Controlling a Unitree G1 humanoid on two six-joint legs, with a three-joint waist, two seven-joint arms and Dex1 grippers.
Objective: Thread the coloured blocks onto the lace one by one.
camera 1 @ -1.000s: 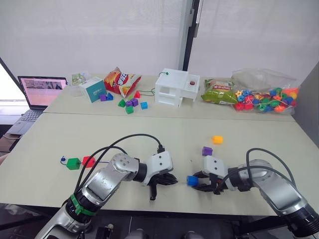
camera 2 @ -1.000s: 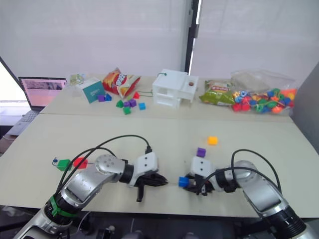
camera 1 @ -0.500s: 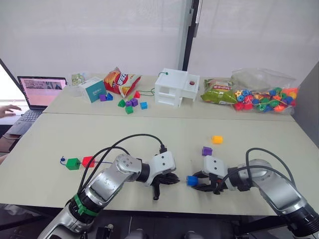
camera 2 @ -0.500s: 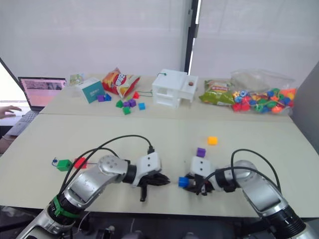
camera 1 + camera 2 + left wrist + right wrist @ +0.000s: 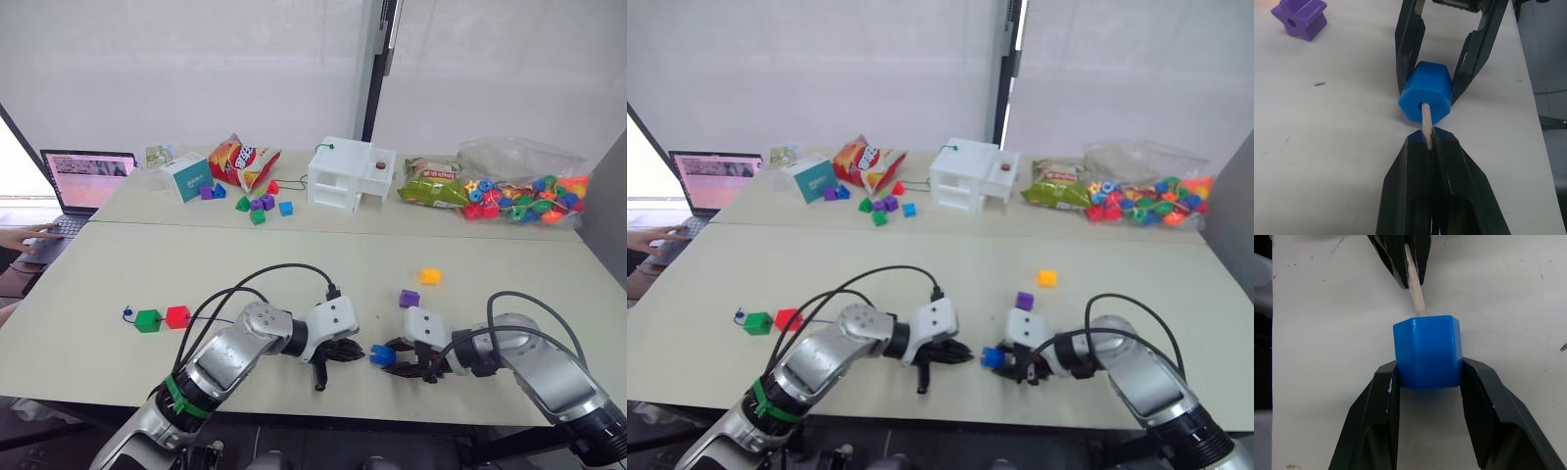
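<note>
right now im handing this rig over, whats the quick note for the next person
Left end effector: shut on the lace's pale tip, which is entering the hole of the blue block.
Right end effector: shut on the blue block, holding it just above the table.
Done: green block and red block are on the lace, lying on the table to the robot's left.
Left: push the tip through the blue block and slide it down, then thread the purple block and yellow block, both loose on the table beyond the right end effector.
</note>
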